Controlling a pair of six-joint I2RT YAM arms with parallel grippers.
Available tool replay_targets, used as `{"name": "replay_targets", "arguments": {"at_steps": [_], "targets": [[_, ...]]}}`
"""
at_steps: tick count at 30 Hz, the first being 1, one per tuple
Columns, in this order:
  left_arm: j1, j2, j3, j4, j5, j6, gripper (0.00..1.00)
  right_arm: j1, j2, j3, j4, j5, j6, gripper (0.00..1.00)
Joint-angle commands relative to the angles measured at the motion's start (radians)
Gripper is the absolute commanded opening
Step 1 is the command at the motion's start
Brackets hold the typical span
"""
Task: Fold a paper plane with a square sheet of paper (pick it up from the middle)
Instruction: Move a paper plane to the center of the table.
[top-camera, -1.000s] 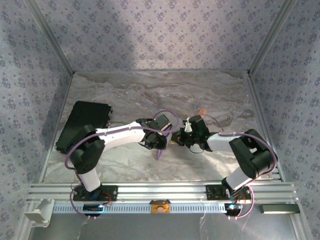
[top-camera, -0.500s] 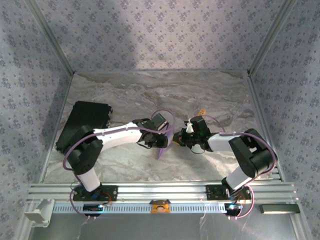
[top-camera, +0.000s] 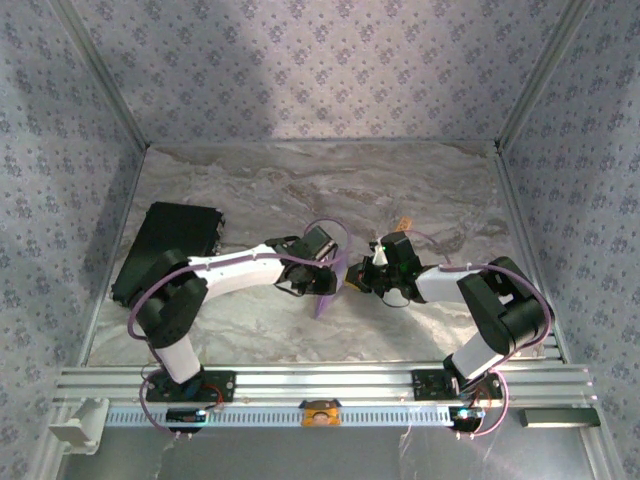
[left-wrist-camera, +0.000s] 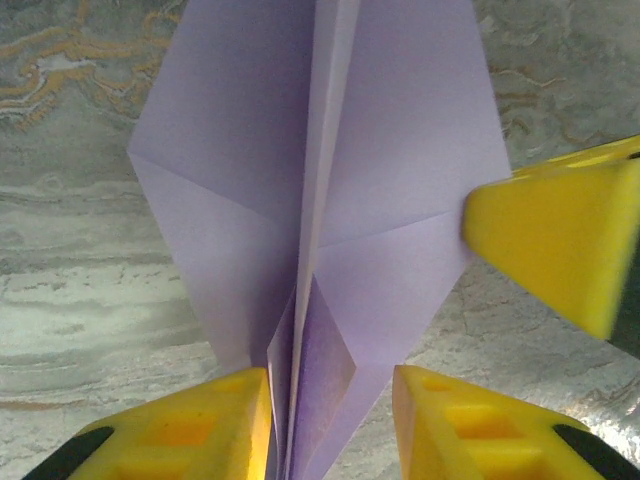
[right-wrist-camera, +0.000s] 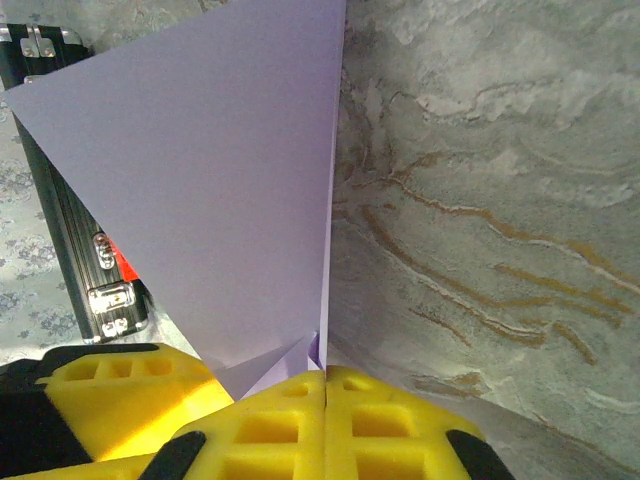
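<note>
The square sheet of paper, folded into the pale lavender paper plane (top-camera: 323, 297), stands on edge on the marble table between both grippers. In the left wrist view the paper plane (left-wrist-camera: 300, 160) spreads its two wings, and its centre fold hangs down between my left gripper's (left-wrist-camera: 330, 420) fingers. The fold rests against the left finger (left-wrist-camera: 200, 430), with a gap to the right one, so this gripper is open. My right gripper (right-wrist-camera: 325, 400) is shut on the paper plane's (right-wrist-camera: 220, 180) lower edge, and its finger (left-wrist-camera: 560, 240) touches the right wing. From above, the left gripper (top-camera: 322, 278) and right gripper (top-camera: 358, 277) nearly meet.
A black case (top-camera: 165, 245) lies at the left of the table, its latches (right-wrist-camera: 105, 300) showing in the right wrist view. A small tan block (top-camera: 402, 224) sits behind the right gripper. Metal frame rails (top-camera: 320, 380) border the near edge.
My left gripper has hardly moved, and the paper stands much as before between them. The right gripper has held its grip.
</note>
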Motion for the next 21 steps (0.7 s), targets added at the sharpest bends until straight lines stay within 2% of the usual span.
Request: {"name": "replay_targets", "arguments": {"at_steps": [1, 6, 15, 21], "targets": [[0.006, 0.022, 0.007, 0.0, 0.015, 0.005, 0.36, -0.006, 0.004, -0.008, -0.006, -0.013, -0.008, 0.06], [0.003, 0.031, 0.006, -0.002, 0.011, 0.005, 0.35, -0.005, 0.003, -0.006, -0.008, -0.015, -0.007, 0.06], [-0.01, 0.062, 0.036, -0.035, -0.013, 0.03, 0.15, -0.006, -0.001, -0.005, -0.009, -0.014, -0.007, 0.06], [-0.021, 0.082, 0.057, -0.048, -0.018, 0.039, 0.14, -0.005, 0.0, -0.006, -0.012, -0.013, -0.008, 0.06]]}}
